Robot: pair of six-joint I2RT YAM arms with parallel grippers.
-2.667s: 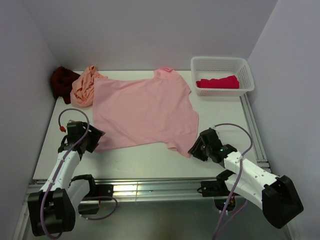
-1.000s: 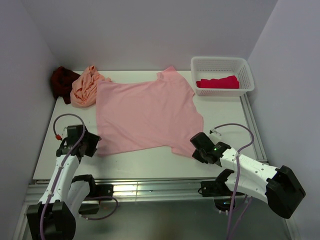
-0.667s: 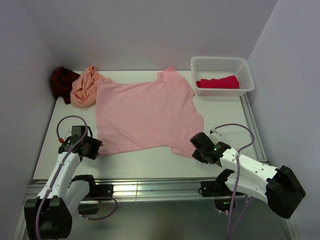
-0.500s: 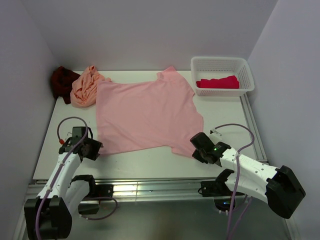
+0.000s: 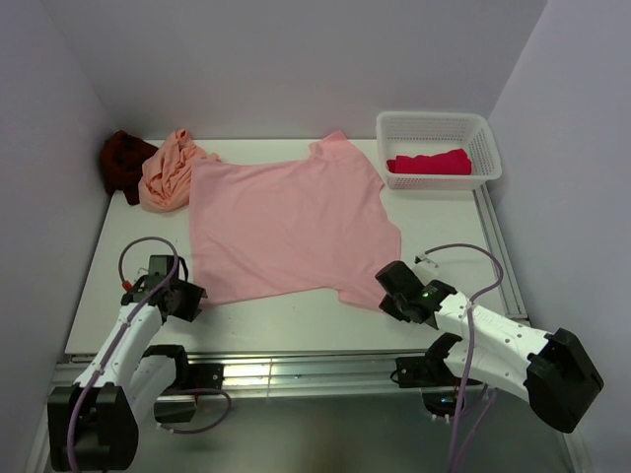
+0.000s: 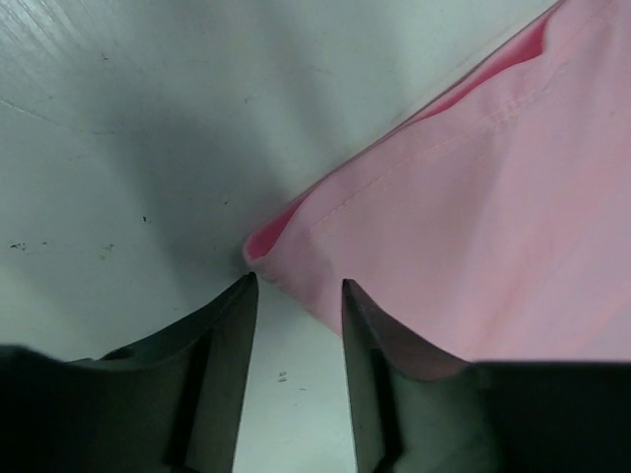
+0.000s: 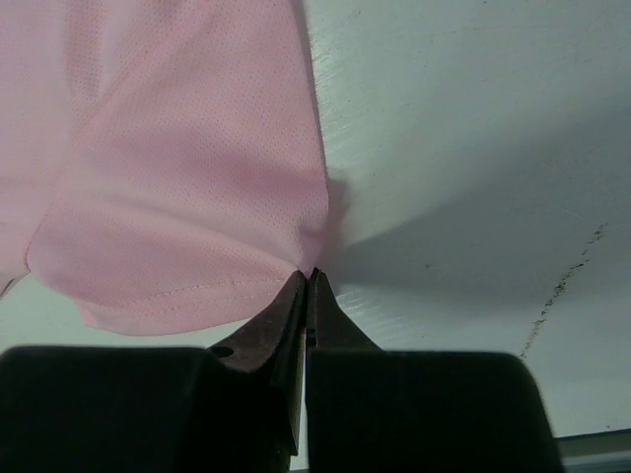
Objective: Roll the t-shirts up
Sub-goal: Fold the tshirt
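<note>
The light pink t-shirt (image 5: 286,222) lies spread flat in the middle of the table. My left gripper (image 5: 192,301) is open at the shirt's near left corner; in the left wrist view the corner (image 6: 296,232) lies just ahead of the gripper (image 6: 296,288), not between the fingers. My right gripper (image 5: 386,286) is shut on the shirt's near right hem; the right wrist view shows the tips (image 7: 311,276) pinching the cloth (image 7: 197,197). The peach-orange t-shirt (image 5: 163,175) and the dark maroon t-shirt (image 5: 123,163) lie bunched at the far left. The bright red t-shirt (image 5: 429,161) lies in the basket.
A white lattice basket (image 5: 434,118) stands at the far right corner. Walls close in the table on the left, back and right. A metal rail (image 5: 296,370) runs along the near edge by the arm bases.
The pink shirt has shifted to the right and flattened since the earliest frame. My left gripper has slid toward the near edge beside the shirt's corner. The right arm holds still.
</note>
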